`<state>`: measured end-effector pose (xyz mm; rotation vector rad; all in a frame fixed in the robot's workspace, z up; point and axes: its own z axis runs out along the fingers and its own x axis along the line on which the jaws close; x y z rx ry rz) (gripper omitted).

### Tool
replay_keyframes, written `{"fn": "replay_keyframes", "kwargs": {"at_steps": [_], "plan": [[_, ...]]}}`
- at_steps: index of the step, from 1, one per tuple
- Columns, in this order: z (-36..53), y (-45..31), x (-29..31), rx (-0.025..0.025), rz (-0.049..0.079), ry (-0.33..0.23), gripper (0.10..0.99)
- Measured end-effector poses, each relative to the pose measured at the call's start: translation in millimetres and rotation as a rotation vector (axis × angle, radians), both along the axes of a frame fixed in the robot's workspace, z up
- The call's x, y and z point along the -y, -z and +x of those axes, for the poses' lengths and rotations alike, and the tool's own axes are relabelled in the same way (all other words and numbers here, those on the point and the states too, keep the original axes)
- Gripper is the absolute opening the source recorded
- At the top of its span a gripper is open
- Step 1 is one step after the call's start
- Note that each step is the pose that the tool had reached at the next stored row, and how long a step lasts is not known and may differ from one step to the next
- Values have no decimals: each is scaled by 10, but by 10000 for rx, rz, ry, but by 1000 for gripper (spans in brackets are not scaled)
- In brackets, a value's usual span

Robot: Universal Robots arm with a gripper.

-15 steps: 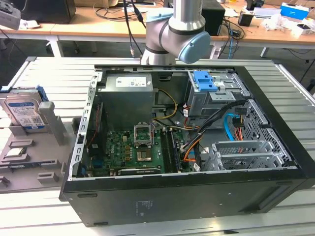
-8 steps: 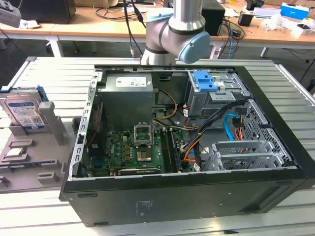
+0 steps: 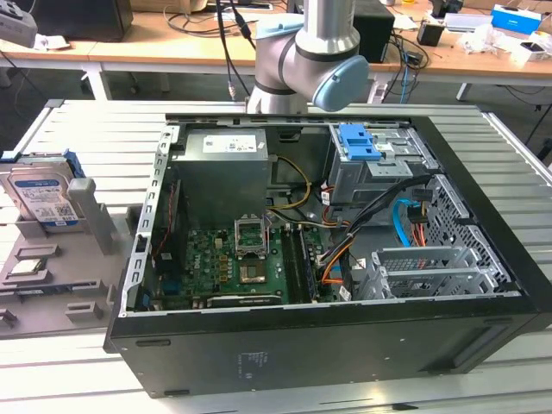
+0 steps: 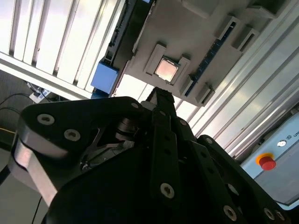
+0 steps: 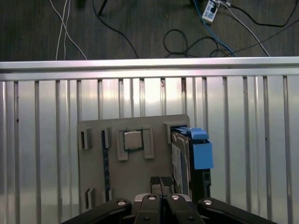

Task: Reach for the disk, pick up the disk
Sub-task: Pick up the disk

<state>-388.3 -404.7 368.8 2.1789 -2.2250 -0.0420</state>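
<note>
The disk (image 3: 39,194) stands on edge in a grey holder (image 3: 60,259) on the slatted table, at the exterior view's left. It is silver with a white-and-blue label and a blue frame. In the first wrist view the disk (image 5: 187,158) shows edge-on, its blue frame sticking out. My gripper (image 5: 161,181) hangs well above the holder, its tips beside the disk, fingers together with nothing between them. In the second wrist view the black gripper (image 4: 161,94) points toward the holder, and the disk's blue frame (image 4: 105,77) lies off to one side of the tips.
A small square silver chip (image 5: 133,139) sits in a pocket of the holder beside the disk. An open black computer case (image 3: 328,259) takes up the middle of the table, with the arm's base (image 3: 302,52) behind it. Cables lie on the floor beyond the table edge (image 5: 149,65).
</note>
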Motion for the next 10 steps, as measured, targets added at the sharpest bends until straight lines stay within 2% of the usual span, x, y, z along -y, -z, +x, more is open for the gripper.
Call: {"fn": "replay_keyframes", "kwargs": {"at_steps": [6,9,10], "plan": [[0,0,0,0,1,-4,114],[0,0,0,0,0,-6,294],[0,0,0,1,1,-6,294]]}}
